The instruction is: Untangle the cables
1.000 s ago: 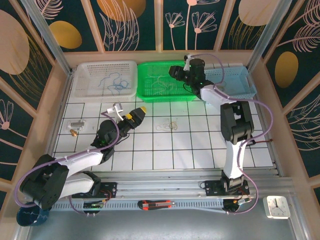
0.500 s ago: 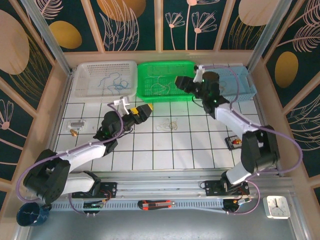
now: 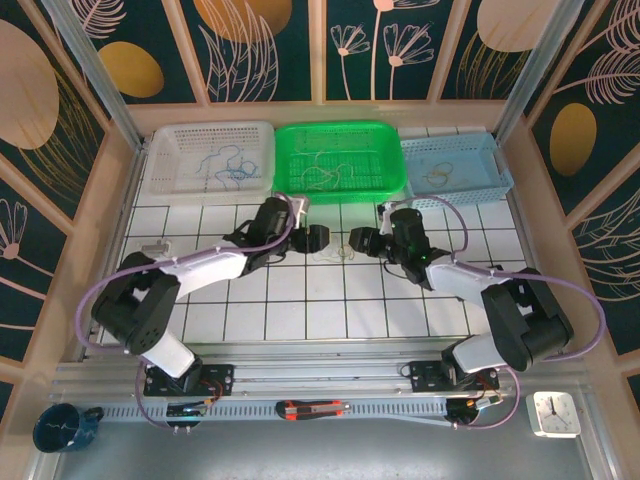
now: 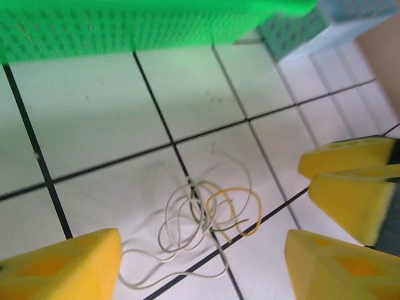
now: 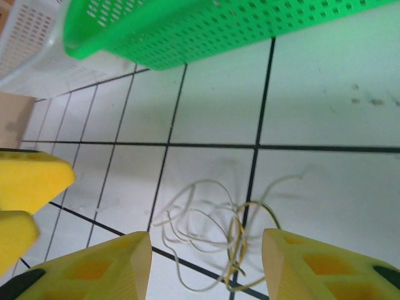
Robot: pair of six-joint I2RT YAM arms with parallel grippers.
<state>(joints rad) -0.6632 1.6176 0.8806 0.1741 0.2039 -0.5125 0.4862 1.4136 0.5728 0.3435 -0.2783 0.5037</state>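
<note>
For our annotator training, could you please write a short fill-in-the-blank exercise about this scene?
1. The left gripper and right gripper flank the tangled cables, both with jaws ____.
2. The middle basket is ____.
3. The basket holding blue wires is ____.
Missing words: open; green; white.

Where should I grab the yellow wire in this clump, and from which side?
Probably the yellow wire at its outer loop, bulging clear of the whitish strands toward the right gripper. It lies flat on the table, so descend from above with that gripper, jaws straddling the loop.
</note>
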